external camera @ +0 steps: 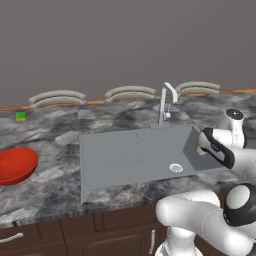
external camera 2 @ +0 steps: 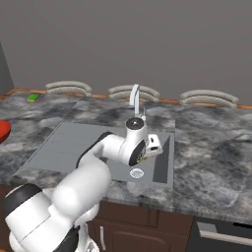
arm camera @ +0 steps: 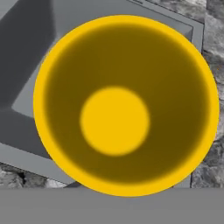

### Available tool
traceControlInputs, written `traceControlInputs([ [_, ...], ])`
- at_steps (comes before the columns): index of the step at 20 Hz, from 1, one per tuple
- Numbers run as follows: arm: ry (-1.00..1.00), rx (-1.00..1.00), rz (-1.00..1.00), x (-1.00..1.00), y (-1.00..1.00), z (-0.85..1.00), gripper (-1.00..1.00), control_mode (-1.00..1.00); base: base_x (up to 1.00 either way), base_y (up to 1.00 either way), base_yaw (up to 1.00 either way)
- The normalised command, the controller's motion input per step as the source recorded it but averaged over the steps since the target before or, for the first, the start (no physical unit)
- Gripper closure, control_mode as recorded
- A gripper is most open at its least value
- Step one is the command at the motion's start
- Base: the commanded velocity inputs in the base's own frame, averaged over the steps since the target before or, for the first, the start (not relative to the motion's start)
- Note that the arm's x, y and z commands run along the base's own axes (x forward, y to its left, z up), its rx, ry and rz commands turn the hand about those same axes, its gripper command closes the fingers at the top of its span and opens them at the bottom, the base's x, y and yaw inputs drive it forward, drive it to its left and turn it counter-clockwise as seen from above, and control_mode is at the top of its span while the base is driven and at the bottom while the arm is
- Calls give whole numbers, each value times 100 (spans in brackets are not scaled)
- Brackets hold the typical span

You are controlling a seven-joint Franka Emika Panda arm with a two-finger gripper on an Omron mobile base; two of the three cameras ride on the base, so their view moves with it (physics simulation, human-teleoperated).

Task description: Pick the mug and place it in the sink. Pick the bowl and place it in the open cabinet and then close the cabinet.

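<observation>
Hand view: round matte yellow mug [arm camera: 115,120] over smooth grey sink [arm camera: 26,39].

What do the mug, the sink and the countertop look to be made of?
Mug: plain yellow, matte, perhaps ceramic or plastic; no glint.
Sink: flat grey, matte, maybe composite; no metal shine.
Countertop: mottled grey, veined like polished stone.
</observation>
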Motion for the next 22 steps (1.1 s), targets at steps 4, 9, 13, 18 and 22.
traceControlInputs([
  [4,18,-4,2,47,43,0,100,-100,0,0,0],
  [9,3,-3,0,31,30,-11,100,-100,0,0,0],
  [13,0,0,0,10,10,-28,100,-100,0,0,0],
  [18,0,0,1,12,2,-34,100,-100,0,0,0],
  [22,0,0,0,35,3,-37,100,-100,0,0,0],
])
